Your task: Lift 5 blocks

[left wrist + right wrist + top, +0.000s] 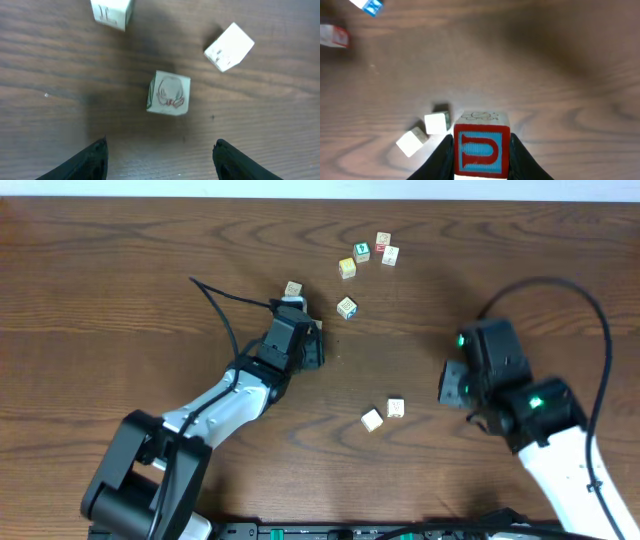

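Listing surroundings first: beyond the left gripper (161, 147), centred on the gap between its fingers and untouched, we note the sketched block (169, 93). Farther out lie the inked block (112, 12), left of the fingers' line, and the tilted block (229, 46), right of it. All three are apart, with nothing between them and the fingertips.

Beyond the right gripper (481, 142), to the left of its fingers, two pale cubes (436, 123) sit just beside each other.

Pose: we see the left fingers spread wide and empty, low over the table (120, 280). The right fingers pinch the red-framed block (481, 155) by its two sides. We can tell that it clears the surface.

Materials: the cubes are pale wood with printed faces, the held one showing a red U on blue. The fingers are black and the tabletop is dark and grained.
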You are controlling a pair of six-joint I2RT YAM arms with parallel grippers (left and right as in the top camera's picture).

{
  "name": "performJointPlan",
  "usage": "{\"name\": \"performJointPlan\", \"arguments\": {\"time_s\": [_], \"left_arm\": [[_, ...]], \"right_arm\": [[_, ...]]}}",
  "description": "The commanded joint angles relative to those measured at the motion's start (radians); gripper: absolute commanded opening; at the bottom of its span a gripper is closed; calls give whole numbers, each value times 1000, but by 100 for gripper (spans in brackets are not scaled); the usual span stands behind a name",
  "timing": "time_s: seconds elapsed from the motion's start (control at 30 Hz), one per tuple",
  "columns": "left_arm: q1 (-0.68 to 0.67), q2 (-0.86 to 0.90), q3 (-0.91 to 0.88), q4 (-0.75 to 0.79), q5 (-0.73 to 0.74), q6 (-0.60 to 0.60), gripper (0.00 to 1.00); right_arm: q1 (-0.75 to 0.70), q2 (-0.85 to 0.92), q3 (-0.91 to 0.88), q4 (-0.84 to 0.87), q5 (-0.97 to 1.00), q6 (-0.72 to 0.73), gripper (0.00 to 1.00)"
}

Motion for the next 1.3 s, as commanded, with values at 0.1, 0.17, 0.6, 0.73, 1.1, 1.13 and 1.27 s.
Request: {"name": "performJointPlan", "arguments": {"time_s": [0.1,0.17,0.6,0.73,1.1,1.13,1.27], "left_arm": [[3,53,23,-17,24,86,68],[3,59,23,-15,24,95,68],[3,109,27,79,99,171,67],[3,153,34,117,99,174,68],[3,217,113,131,74,174,67],[3,217,116,131,65,174,67],[4,217,117,129,56,190,66]], "right_arm": [[7,6,-251,177,-96,61,8],[7,30,-292,238,-126,61,8],[7,224,-317,358,-175,80,10],[7,256,-317,367,-181,80,9],[29,264,-317,377,-203,76,13],[33,264,-317,377,-203,76,13],[48,264,-317,374,-203,76,14]]}}
